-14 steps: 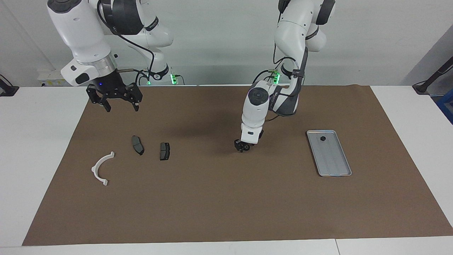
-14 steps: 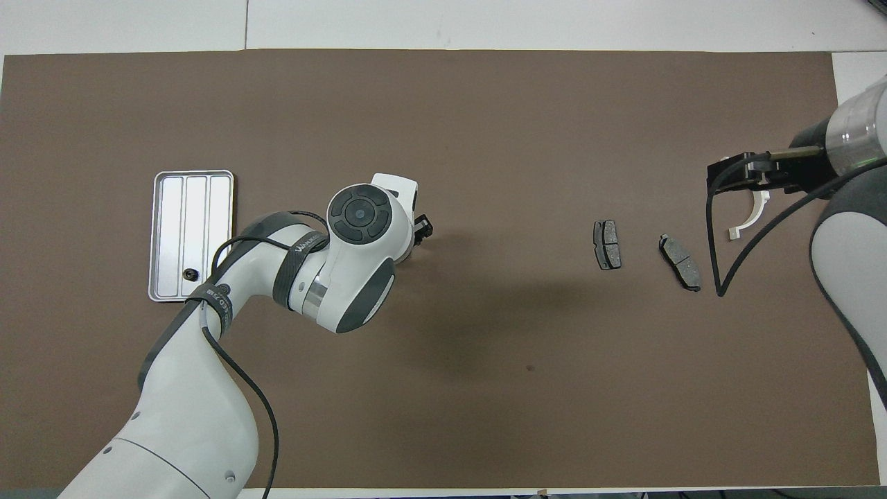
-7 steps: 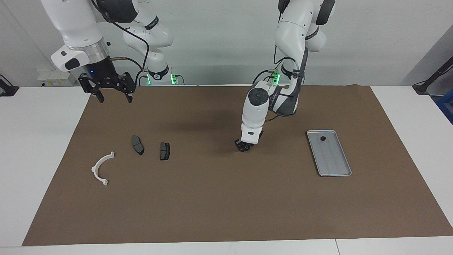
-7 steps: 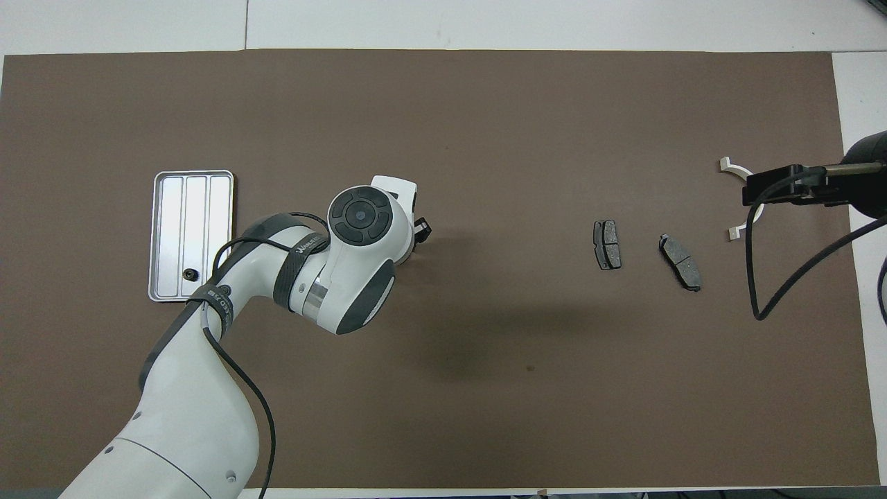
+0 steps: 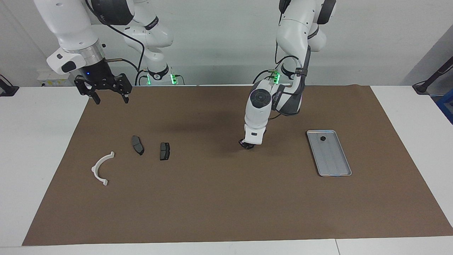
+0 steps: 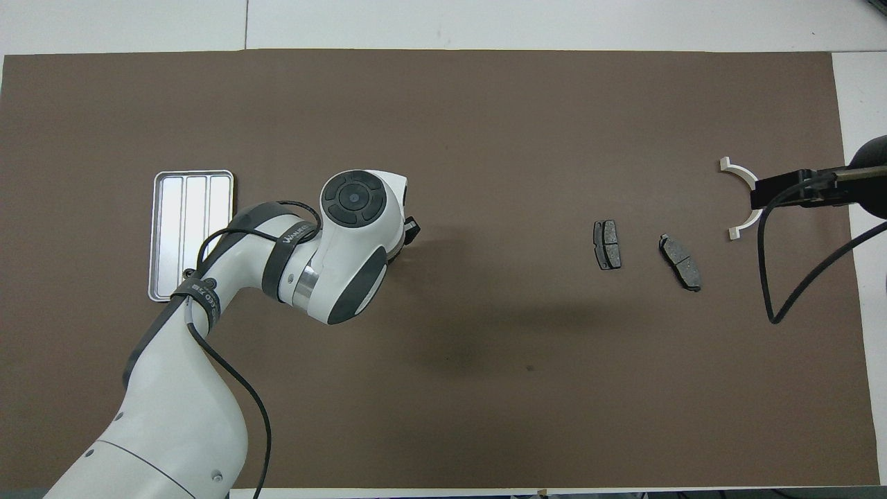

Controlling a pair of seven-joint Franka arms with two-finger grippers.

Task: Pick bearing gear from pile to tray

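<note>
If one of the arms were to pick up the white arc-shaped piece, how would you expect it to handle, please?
The white arc-shaped piece looks like thin moulded plastic, so probably light and fairly stiff. It lies flat on the brown mat, so it should slide or pivot when pushed, not roll. Its narrow curved band may twist in a grip taken off-centre.

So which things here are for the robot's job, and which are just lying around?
For the job:
- tray
- small black piece in the tray
- left gripper, low over the mat

Just lying about:
- white arc
- two grey pads
- right gripper, open, waiting
</note>
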